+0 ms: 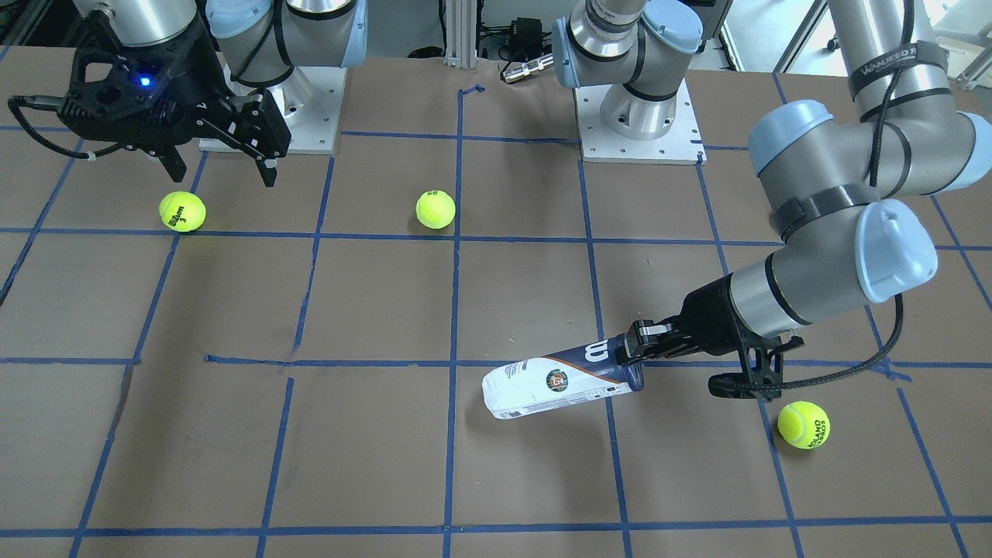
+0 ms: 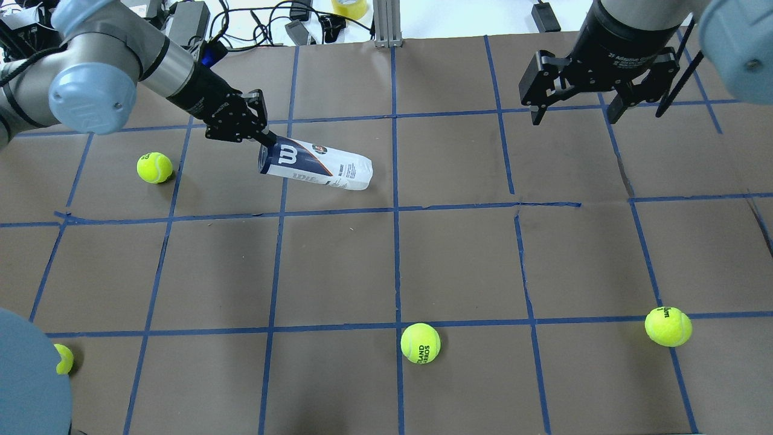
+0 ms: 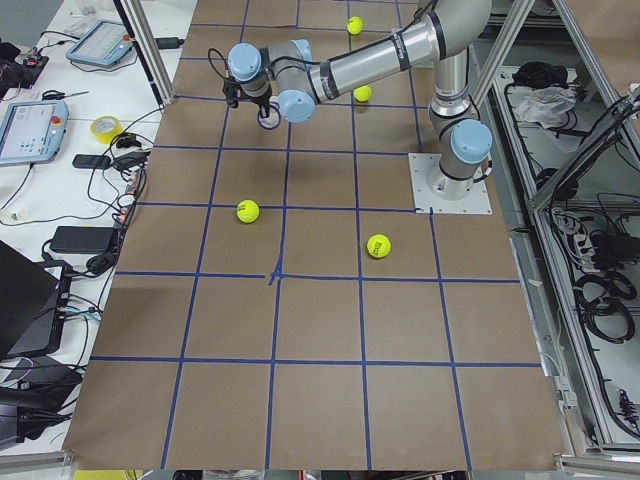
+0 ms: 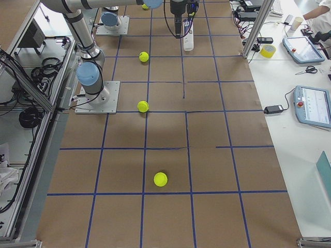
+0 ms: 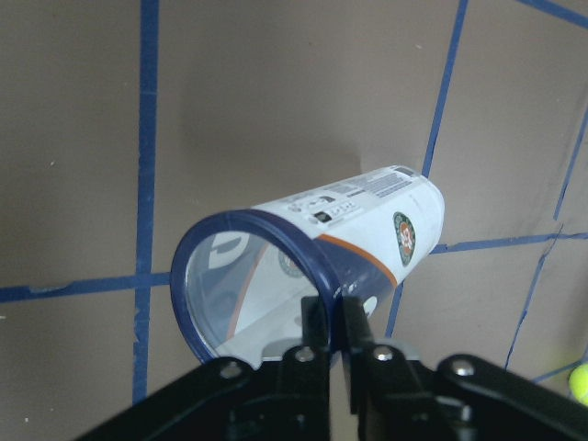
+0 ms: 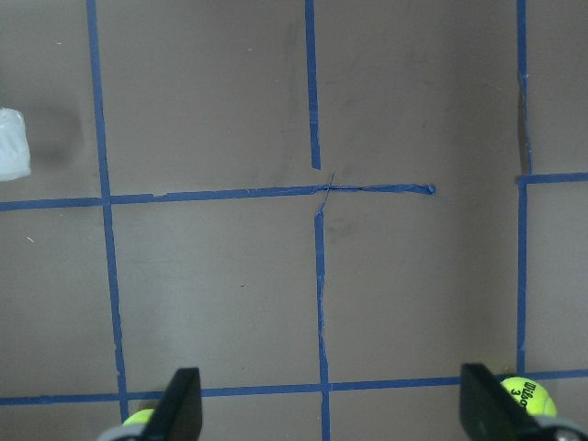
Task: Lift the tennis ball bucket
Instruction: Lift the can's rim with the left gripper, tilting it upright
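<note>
The tennis ball bucket (image 1: 558, 381) is a slim white and navy can with a big white "W". It hangs tilted, its open dark blue rim raised and its white closed end low over the brown table. I cannot tell whether that end touches. My left gripper (image 1: 629, 353) is shut on the rim, one finger inside and one outside, as the left wrist view (image 5: 335, 312) shows. The can also shows in the overhead view (image 2: 317, 166), under my left gripper (image 2: 263, 136). My right gripper (image 2: 574, 112) is open and empty, hovering far from the can.
Yellow-green tennis balls lie loose: one (image 2: 154, 167) left of the can, one (image 2: 420, 343) near the front middle, one (image 2: 668, 326) front right, one (image 2: 63, 359) by my left base. Blue tape lines grid the table (image 2: 459, 266). Cables and gear lie beyond its far edge.
</note>
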`<state>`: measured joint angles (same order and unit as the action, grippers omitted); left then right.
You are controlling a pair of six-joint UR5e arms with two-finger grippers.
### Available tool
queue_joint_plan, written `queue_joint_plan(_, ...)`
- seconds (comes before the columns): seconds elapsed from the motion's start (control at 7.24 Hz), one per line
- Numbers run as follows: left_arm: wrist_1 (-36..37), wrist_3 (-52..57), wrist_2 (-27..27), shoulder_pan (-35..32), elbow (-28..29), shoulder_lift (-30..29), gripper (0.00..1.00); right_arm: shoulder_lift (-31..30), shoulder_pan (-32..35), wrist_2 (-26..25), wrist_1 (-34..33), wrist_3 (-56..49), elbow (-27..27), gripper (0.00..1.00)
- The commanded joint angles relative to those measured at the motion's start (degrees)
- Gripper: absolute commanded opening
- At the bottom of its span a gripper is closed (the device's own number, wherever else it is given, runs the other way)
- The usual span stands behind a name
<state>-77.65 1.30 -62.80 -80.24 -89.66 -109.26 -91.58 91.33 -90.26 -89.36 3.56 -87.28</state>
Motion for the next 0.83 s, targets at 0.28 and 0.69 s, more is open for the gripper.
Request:
queue_joint_plan(0.28, -4.6, -1.7, -11.4, -2.9, 6.9, 0.1, 0.0, 0.1, 0.0, 1.2, -0.4, 0.3, 0.2, 1.0)
queue_joint_plan(0.69, -7.5, 1.7, -27.8, -10.2, 13.4, -1.0, 0.0, 0.1, -0.1, 1.7, -0.5, 0.3, 0.2, 1.0)
